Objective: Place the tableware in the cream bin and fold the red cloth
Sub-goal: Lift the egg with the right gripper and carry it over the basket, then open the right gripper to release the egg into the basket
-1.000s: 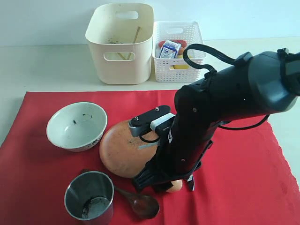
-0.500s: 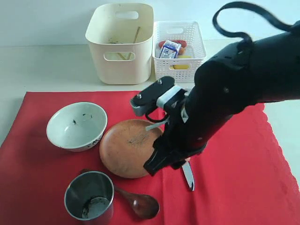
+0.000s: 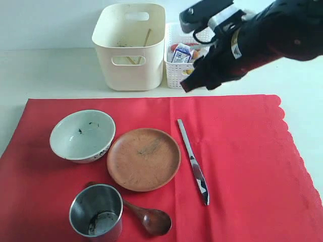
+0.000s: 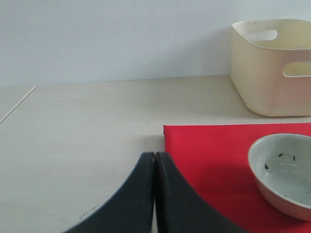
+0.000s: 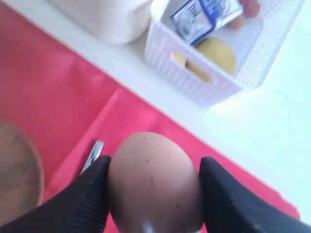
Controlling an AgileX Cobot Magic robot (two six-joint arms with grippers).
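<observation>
Tableware: five pieces lie out on the large bright red scalloped-edge cloth (image 3: 242,166).
- The white speckled bowl (image 3: 82,135) sits with the brown round plate (image 3: 144,159) just beside it.
- The steel cup (image 3: 96,217) stands with the handle of the dark wooden spoon (image 3: 149,218) running behind it.
- The silver table knife (image 3: 193,161) lies flat, apart from the plate.
- Thin wooden sticks, which I take for the chopsticks (image 3: 147,36), lean inside the tall cream plastic bin (image 3: 130,70). The bin stands on the table (image 4: 73,145) past the cloth's far edge.

Handling, in my judgement:
- The bowl looks glazed, so breakable and slick; I would take one wall at the rim.
- The plate is low; I would take its rim from the side.
- The cup is stiff and light; I would pinch its wall.
- The knife is thin and flush to the cloth, which makes it the hardest pick. I would take the handle crosswise.
- The cloth is limp and cannot be folded until cleared; I would take it at the corners.

The right arm (image 3: 262,35) is up by the white perforated basket (image 3: 174,70). Its jaws pinch a brown egg (image 5: 154,170), which is not tableware. The basket holds a small blue-and-white carton (image 5: 204,17) and a yellow lemon (image 5: 216,56). The left jaws are pressed together and empty, above bare table beside a cloth corner.
</observation>
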